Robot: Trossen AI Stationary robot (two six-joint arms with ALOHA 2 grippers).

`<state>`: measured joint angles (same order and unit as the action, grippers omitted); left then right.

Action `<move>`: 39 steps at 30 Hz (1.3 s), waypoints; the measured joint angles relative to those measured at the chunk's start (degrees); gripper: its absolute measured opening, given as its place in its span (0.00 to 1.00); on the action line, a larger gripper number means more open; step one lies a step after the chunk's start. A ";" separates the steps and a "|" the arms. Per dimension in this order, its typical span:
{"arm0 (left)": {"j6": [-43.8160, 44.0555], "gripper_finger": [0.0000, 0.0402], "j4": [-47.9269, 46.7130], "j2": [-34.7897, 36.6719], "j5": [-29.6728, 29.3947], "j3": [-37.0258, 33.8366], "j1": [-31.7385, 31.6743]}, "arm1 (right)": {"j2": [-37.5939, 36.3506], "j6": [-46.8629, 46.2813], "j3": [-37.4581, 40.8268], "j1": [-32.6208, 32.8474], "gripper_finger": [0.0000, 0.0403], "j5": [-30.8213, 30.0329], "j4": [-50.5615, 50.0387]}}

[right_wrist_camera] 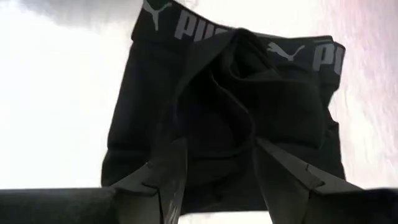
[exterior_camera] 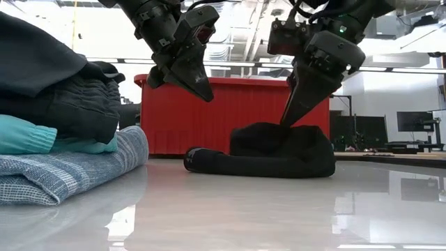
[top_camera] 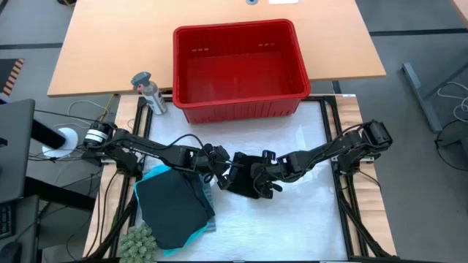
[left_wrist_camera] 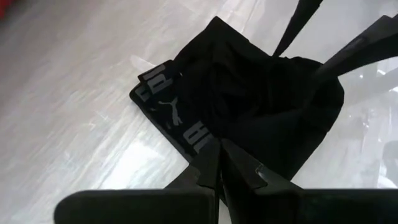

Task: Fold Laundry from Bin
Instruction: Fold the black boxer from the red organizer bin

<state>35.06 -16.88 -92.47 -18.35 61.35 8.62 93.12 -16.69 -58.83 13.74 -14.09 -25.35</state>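
Note:
A black garment (top_camera: 252,183) with a grey-lettered waistband (left_wrist_camera: 168,118) lies bunched on the white table top, in front of the red bin (top_camera: 238,29). My left gripper (exterior_camera: 204,92) is shut and hangs above the garment's waistband end, clear of the cloth. My right gripper (right_wrist_camera: 217,162) is open and points down onto the garment's raised middle (exterior_camera: 279,139). A stack of folded laundry (top_camera: 172,208) sits at the near left: a black piece on top, turquoise under it, blue-grey striped (exterior_camera: 63,174) at the bottom. My right gripper comes from above, slanting down from the table's right side. Its open fingertips (exterior_camera: 286,120) meet the top of the garment's bunched middle. A raised fold of black cloth (right_wrist_camera: 217,124) stands between the two fingers. The garment lies on the table.
A small grey bottle (top_camera: 148,91) stands left of the bin. A green knobbly thing (top_camera: 139,241) lies at the near left corner beside the stack. Bare white table top (top_camera: 300,219) stretches to the near right of the garment.

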 joint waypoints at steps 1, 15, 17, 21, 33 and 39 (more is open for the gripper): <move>-0.02 0.00 0.00 0.00 0.01 -0.01 0.00 | 0.00 -0.02 0.37 0.00 0.51 0.04 0.98; -1.00 0.00 0.02 0.00 -0.20 0.02 -0.02 | 0.00 -0.44 1.14 -2.51 0.04 1.53 6.39; -1.56 0.00 -0.11 0.00 -0.24 0.02 -0.02 | 0.02 -0.46 -0.04 -2.64 0.04 3.54 7.22; -1.61 0.00 -0.31 0.00 -0.63 0.00 -0.02 | -0.43 0.43 -2.04 -1.85 0.06 4.39 9.26; -1.91 0.00 -5.07 0.00 -0.58 0.00 -0.02 | -0.11 8.68 -4.78 0.28 0.13 17.05 12.17; -2.45 0.00 -5.33 0.00 -1.06 -0.01 -0.02 | -0.04 1.69 -4.74 0.07 0.25 15.63 -4.50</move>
<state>32.61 -22.22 -92.47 -19.41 61.34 8.60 93.08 -15.00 -63.57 13.81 1.53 -29.86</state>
